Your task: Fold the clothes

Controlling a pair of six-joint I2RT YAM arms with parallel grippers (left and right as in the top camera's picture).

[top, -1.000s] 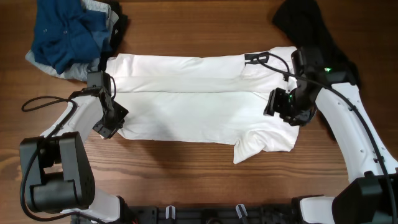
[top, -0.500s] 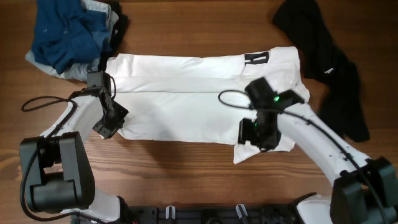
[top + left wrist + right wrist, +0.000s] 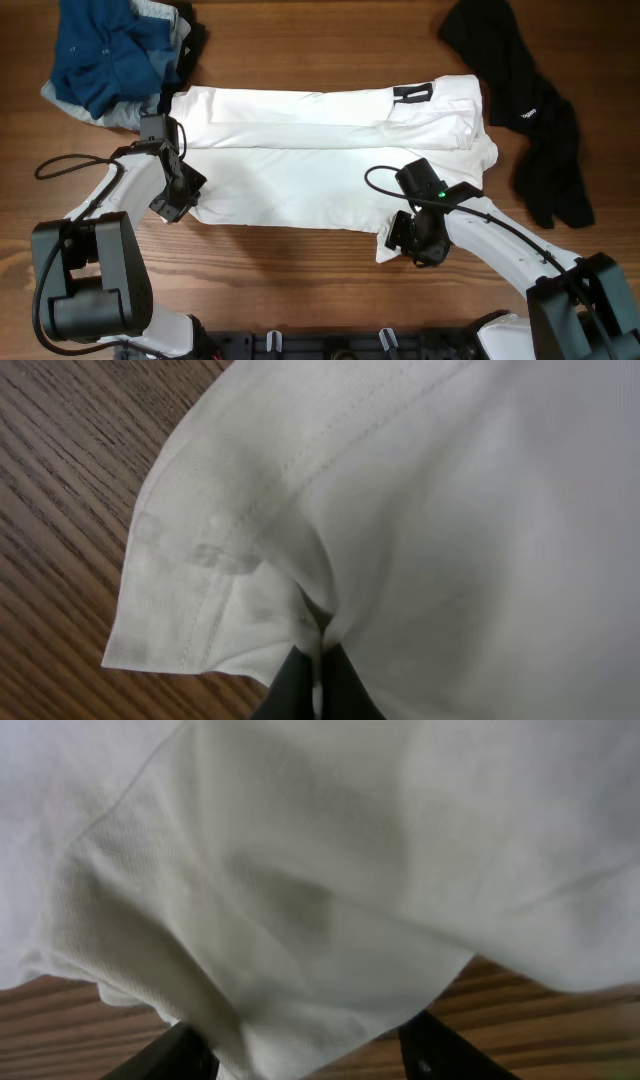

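Observation:
A white T-shirt (image 3: 300, 180) lies flat across the middle of the table, folded lengthwise, with a black neck label (image 3: 413, 93) at the far right. My left gripper (image 3: 172, 205) is shut on the shirt's lower left corner; in the left wrist view the fingertips (image 3: 318, 685) pinch a ridge of white cloth (image 3: 450, 510). My right gripper (image 3: 405, 235) is at the loose sleeve at the shirt's front right. In the right wrist view its fingers (image 3: 310, 1060) stand wide apart with the white cloth (image 3: 300, 870) bunched between them.
A pile of blue and grey clothes (image 3: 105, 50) lies at the back left, touching the shirt's corner. A black garment (image 3: 530, 90) lies at the back right, just past the shirt's right end. Bare wood runs along the front edge.
My right arm has swung from the shirt's right end leftward and toward the front, down to the loose sleeve. The black garment now shows in full. The left arm has not moved.

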